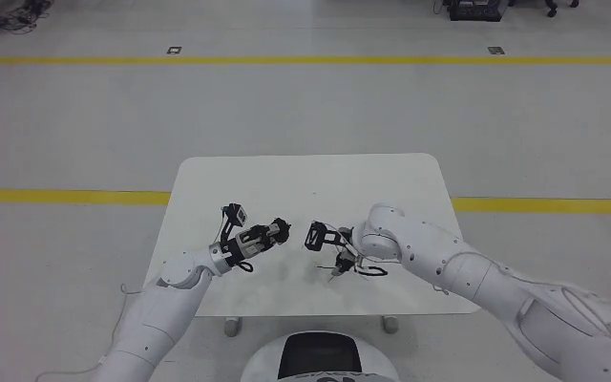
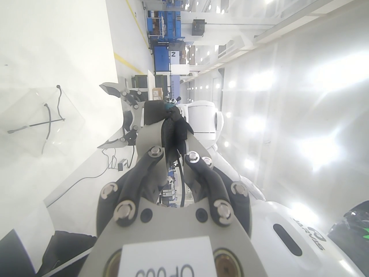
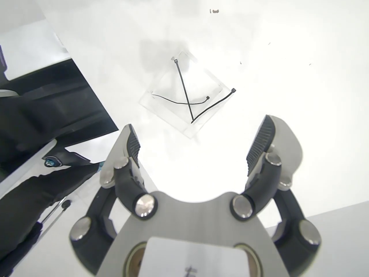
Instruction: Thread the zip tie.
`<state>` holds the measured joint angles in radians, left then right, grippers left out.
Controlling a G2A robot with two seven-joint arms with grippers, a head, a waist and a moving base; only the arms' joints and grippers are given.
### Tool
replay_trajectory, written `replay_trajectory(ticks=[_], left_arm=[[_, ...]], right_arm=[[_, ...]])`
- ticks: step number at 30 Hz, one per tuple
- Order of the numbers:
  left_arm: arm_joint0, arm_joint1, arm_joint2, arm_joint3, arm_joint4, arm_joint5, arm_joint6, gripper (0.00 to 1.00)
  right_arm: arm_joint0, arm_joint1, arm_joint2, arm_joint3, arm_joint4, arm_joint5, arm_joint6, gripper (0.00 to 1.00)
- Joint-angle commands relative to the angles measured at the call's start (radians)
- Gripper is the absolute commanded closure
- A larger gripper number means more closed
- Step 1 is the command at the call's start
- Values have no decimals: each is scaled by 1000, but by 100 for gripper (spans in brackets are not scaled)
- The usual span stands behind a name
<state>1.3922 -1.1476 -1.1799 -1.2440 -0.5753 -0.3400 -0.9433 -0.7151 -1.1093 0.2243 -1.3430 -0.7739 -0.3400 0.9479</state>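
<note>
Three black zip ties lie crossed in a clear square tray on the white table. My right gripper hangs open just above the table, a short way from the tray, with nothing between its fingers. In the left wrist view the tray and the zip ties lie beside the open right gripper. My left gripper is held in the air facing the right one, its fingers pressed together; I cannot make out anything between them. From above, the left gripper and the right gripper nearly meet over the table's middle.
The tray sits near the table's front edge. The far half of the table is bare. A small dark speck lies on the table beyond the tray.
</note>
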Motion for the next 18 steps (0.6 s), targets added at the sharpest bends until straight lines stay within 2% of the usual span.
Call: replay_trajectory(ticks=[1,14,16,18], left_arm=[[0,0,0,0,0,0,0,100],[2,0,2,-10,-8,9,13,100],[6,5,-8,-9,-15,0,-11,100],[11,10,-26,-7,-42,0,-63,100]], right_arm=[[33,1,-51,17,18,0,-30,0],[37,0,-54,15,17,0,-33,0],[37,0,-54,15,17,0,-33,0],[37,0,-54,15,17,0,-33,0]])
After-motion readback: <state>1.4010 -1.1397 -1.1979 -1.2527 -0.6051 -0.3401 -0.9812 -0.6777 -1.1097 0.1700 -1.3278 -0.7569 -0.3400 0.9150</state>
